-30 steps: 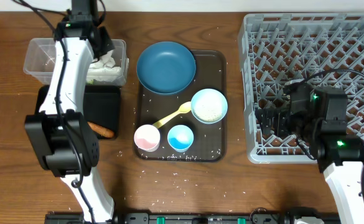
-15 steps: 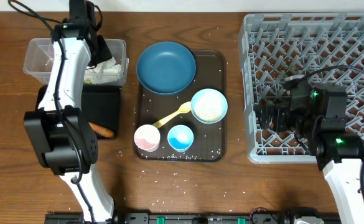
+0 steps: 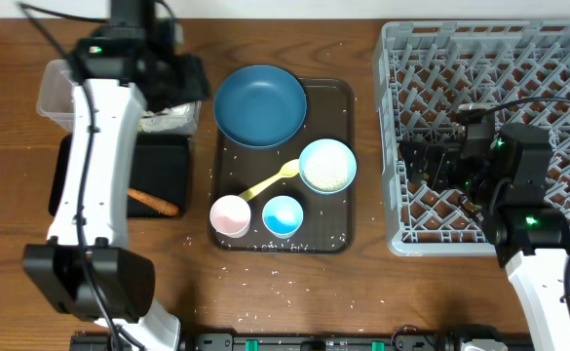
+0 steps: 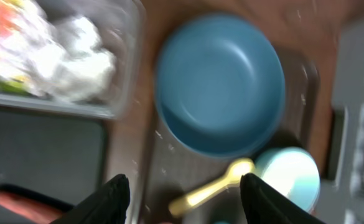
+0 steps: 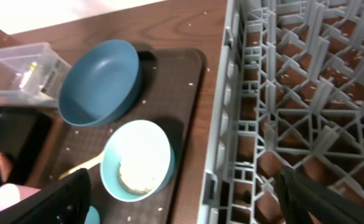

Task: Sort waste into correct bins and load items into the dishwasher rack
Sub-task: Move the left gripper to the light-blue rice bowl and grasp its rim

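Left end of the brown wooden worktop: we count two bins. One clear rectangular plastic tub sits at the back left corner, with thin glossy walls. It holds crumpled white tissues and a yellow-green wrapper, which is blurred in the wrist view. One shallow matte black rectangular tray sits just in front of it, with one orange-brown sausage near its front right corner.

Centre: one dark brown serving tray with rounded corners, carrying five items.
- One large dark blue round dish, smooth, at the back left corner and overhanging the back edge.
- One pale blue-white round bowl by the right edge, with a flat clump of white rice in it.
- One yellow spoon lying mid-tray, scoop end just beside the bowl.
- Two small cups along the front edge: one pink cup on the left, one blue cup on the right.

We see loose white rice grains scattered on the serving tray and on the worktop in front of it.

Right end: one large square grey plastic rack, with a lattice floor and upright pegs.

The left gripper hangs above the tub's right end, fingers spread, gripping nothing. The right gripper hovers over the rack's left edge, fingers wide apart, also with nothing in them.
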### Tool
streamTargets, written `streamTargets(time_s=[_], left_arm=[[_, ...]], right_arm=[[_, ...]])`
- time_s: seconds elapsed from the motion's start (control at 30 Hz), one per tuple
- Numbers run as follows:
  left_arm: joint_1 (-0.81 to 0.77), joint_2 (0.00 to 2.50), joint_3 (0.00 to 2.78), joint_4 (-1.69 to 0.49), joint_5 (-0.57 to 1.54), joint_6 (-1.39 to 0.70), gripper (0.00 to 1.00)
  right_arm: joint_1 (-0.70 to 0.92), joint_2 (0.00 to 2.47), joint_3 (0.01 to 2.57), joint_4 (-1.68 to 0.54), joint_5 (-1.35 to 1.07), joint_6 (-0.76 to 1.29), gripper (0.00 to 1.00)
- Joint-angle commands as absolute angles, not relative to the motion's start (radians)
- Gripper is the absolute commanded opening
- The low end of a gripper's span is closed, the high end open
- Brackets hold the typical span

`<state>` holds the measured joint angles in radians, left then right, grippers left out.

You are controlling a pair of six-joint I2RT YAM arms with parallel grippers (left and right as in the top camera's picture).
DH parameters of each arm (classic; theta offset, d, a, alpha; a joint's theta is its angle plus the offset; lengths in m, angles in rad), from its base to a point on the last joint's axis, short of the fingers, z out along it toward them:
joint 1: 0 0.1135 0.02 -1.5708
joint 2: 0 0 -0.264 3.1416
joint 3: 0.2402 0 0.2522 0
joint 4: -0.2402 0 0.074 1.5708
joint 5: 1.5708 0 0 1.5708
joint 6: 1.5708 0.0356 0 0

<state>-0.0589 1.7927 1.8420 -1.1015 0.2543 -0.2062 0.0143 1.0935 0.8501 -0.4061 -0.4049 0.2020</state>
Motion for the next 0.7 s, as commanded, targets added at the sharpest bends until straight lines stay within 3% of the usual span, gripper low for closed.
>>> streamTargets(time_s=[0.0, 0.1, 0.27, 0.67], left_arm=[[-0.117, 1.810, 1.841, -1.145, 0.287, -0.183, 0.60], [-0.170, 1.810, 1.841, -1.196, 0.282, -0.184, 0.59], [-0.264, 1.810, 1.832, -1.256, 0.231, -0.196, 0.60], [-0.442, 1.810, 1.620, -1.032, 0.213, -0.299, 0.59]], right_arm=[[0.030, 1.092, 0.864, -0.386, -0.439, 0.212, 0.91], [0.064, 1.092, 0.864, -0.384, -0.438, 0.212, 0.99], [0.109, 1.092, 0.873, -0.415, -0.425, 0.212, 0.99], [0.110, 1.092, 0.974, -0.602, -0.316, 0.167, 0.97]])
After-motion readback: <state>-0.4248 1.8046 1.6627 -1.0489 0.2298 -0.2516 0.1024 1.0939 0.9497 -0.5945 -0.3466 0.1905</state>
